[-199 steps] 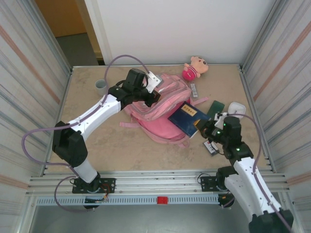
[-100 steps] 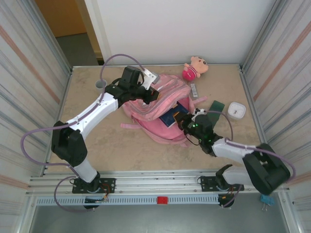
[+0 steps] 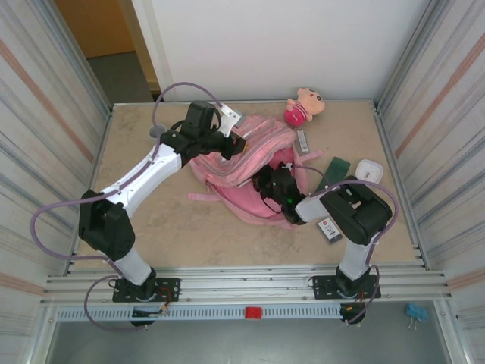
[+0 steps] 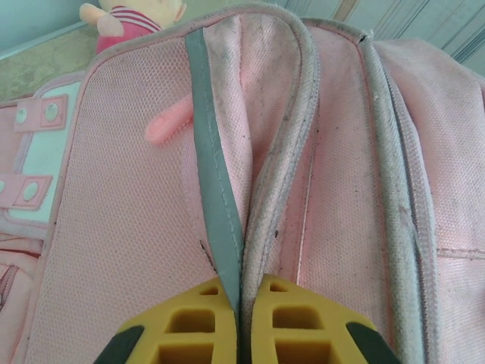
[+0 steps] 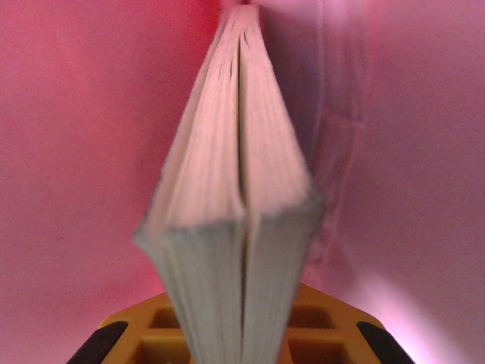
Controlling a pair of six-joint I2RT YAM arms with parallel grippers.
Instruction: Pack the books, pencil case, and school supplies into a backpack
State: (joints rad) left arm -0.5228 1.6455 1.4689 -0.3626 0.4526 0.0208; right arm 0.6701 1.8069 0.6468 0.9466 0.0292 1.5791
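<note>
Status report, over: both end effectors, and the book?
Left end effector shut on backpack rim. Right end effector inside backpack with book, grip unclear. Nothing blocks.

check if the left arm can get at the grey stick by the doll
Probably not right now: the left gripper is shut on the backpack rim, and the backpack's bulk lies between it and the grey stick. It would have to let go first.

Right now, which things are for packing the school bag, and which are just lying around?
For the job: backpack, book inside it, dark green book, black piece with white markings, grey stick.
Just lying about: plush doll, white box, grey cup.
</note>
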